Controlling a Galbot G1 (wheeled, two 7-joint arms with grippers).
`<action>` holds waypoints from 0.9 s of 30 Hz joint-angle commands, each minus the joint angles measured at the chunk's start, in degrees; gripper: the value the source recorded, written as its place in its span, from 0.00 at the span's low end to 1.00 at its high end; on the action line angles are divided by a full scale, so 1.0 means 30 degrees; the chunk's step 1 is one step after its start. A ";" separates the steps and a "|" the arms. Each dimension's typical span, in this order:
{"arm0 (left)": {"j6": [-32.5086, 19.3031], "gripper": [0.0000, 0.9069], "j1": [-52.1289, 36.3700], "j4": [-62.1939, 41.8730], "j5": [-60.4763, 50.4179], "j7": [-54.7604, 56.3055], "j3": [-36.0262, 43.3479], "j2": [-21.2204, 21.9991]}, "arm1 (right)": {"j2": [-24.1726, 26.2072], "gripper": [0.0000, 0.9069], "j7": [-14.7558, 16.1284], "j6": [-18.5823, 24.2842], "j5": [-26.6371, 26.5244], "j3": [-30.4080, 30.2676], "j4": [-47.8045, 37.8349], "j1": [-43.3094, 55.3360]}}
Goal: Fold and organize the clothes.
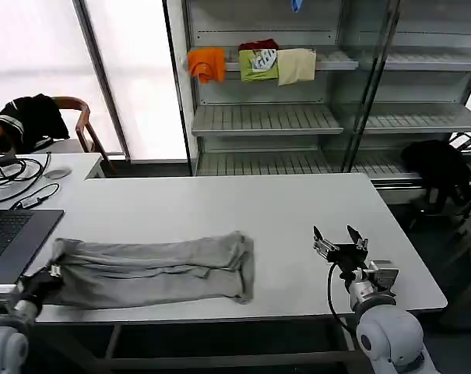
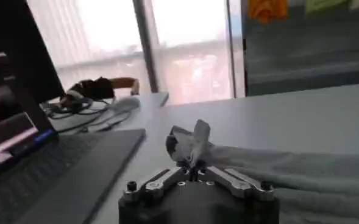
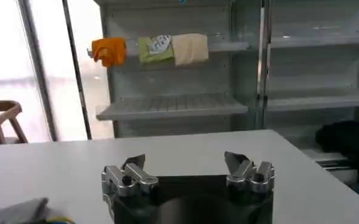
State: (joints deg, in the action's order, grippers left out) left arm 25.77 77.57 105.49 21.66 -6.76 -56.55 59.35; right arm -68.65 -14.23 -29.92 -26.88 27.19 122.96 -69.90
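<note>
Grey T-shirt (image 1: 149, 270) lies folded lengthwise in long strip along near edge of white table (image 1: 243, 206), laptop (image 1: 9, 238) just beside its left end. My left gripper (image 1: 42, 282) at that left end, fingers closed, pinching bunched shirt fabric. My right gripper (image 1: 338, 236) above bare table, right of shirt and apart from it, fingers spread wide, holding nothing.
</note>
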 commanded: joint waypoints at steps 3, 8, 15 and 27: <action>-0.0035 0.01 -0.0460 -0.2040 0.0751 -0.0051 -0.3049 -0.5013 | 0.0023 1.00 -0.0015 -0.0097 -0.0008 0.0358 0.0406 -0.0252; 0.0191 0.01 -0.0279 -0.0656 0.0380 -0.0051 -0.2483 -0.4541 | -0.0046 1.00 -0.0009 -0.0002 0.0075 0.0368 0.0425 -0.0533; 0.0909 0.01 0.0134 0.2271 -0.0689 0.0557 0.0298 -0.2826 | -0.0228 1.00 -0.0009 0.0128 0.0187 0.0487 0.0448 -0.0919; 0.1881 0.01 -0.0608 0.3399 -0.2333 0.1563 0.6684 -0.0879 | -0.0325 1.00 -0.0020 0.0544 0.0494 0.1203 0.0791 -0.2502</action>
State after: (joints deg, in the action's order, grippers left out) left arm 29.30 77.58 111.71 17.98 -4.19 -51.86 53.22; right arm -69.60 -14.28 -28.56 -25.64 29.72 124.97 -74.62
